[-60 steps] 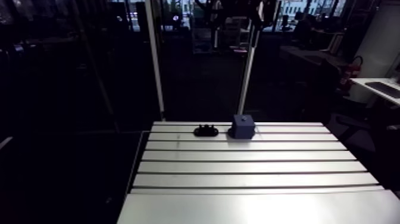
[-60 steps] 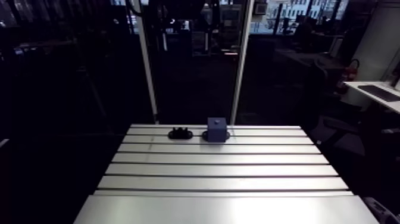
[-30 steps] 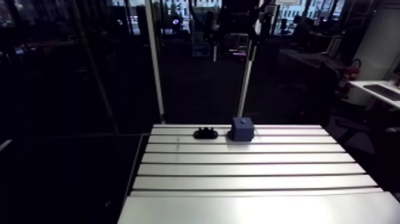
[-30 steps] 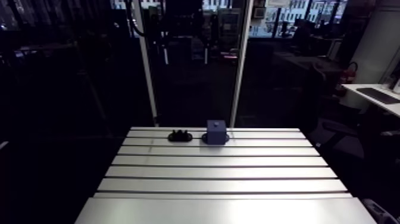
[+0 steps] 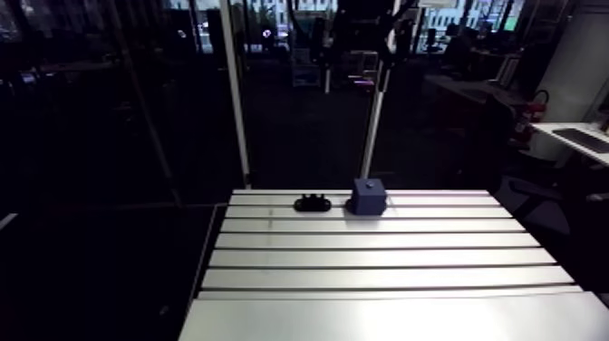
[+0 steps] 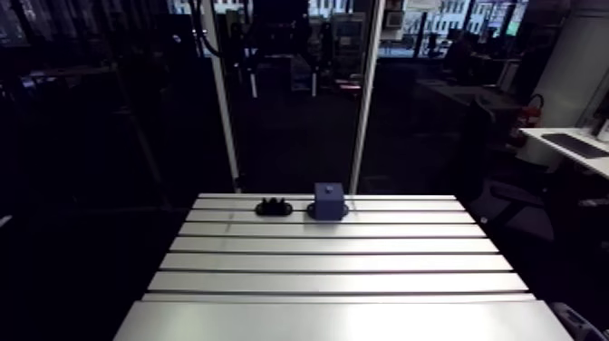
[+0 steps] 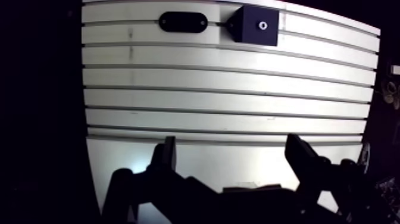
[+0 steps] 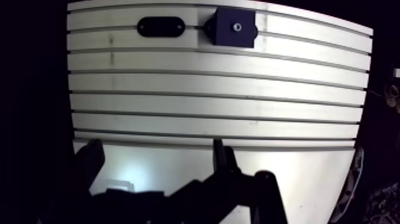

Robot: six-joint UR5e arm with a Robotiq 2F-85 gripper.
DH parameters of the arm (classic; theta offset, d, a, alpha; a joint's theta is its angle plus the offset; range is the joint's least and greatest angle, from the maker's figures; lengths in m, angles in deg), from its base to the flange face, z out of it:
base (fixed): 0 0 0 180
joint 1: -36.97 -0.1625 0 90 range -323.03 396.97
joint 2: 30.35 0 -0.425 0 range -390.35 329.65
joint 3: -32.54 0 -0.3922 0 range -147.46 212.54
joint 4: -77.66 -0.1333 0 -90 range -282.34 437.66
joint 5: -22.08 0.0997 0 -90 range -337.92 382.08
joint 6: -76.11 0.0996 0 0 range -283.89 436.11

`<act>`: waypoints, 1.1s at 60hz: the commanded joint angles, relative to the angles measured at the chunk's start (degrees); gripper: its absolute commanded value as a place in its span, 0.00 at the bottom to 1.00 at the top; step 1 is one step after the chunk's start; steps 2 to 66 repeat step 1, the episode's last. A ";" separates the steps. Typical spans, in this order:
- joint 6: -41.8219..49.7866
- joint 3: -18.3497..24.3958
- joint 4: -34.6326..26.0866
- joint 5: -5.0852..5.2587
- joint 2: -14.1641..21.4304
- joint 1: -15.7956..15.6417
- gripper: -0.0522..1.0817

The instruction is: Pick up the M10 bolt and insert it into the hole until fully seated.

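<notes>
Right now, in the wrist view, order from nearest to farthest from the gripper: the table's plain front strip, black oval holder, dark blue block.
1. Aluminium table's plain front strip: just under the gripper.
2 and 3. Black oval holder and dark blue block, side by side at the far edge: too close to call.

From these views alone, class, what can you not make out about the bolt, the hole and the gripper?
M10 bolt: both views, too small and dark to tell from the black holder.
Hole in the blue block: wrist view shows only its mouth; depth hidden.
Gripper: open, its body cut off by the wrist view's bottom edge.
</notes>
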 commanded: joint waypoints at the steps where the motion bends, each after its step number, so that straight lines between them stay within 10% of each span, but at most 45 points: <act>1: -0.01 0.15 -0.02 -0.04 -0.22 -0.02 0.05; 66: -0.01 0.15 -0.02 -0.04 -0.22 -0.02 0.05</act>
